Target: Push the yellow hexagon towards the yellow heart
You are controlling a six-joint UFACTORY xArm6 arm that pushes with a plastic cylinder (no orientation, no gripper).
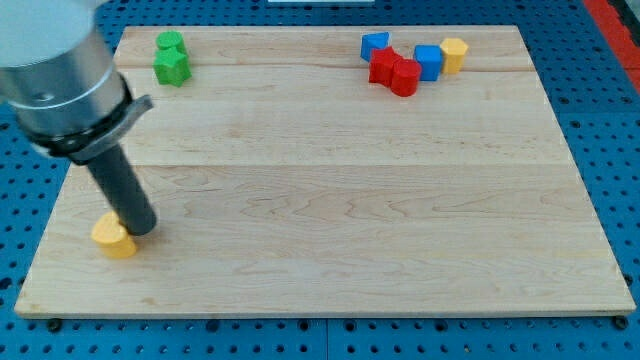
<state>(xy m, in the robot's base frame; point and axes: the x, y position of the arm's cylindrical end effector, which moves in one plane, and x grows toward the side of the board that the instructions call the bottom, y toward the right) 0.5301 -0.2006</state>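
Observation:
A yellow block (114,239) lies near the board's lower left corner; its outline looks heart-like, though the rod covers its upper right part. A second yellow block (454,53), hexagonal in outline, sits at the view's top right, at the right end of a cluster. My tip (141,229) rests at the upper right side of the lower-left yellow block, touching or almost touching it. The tip is far from the top-right yellow block.
Next to the top-right yellow block are a blue cube (428,62), two red blocks (384,65) (405,77) and a blue block (375,44). Two green blocks (171,43) (172,68) sit at the top left. The wooden board (330,200) lies on a blue perforated surface.

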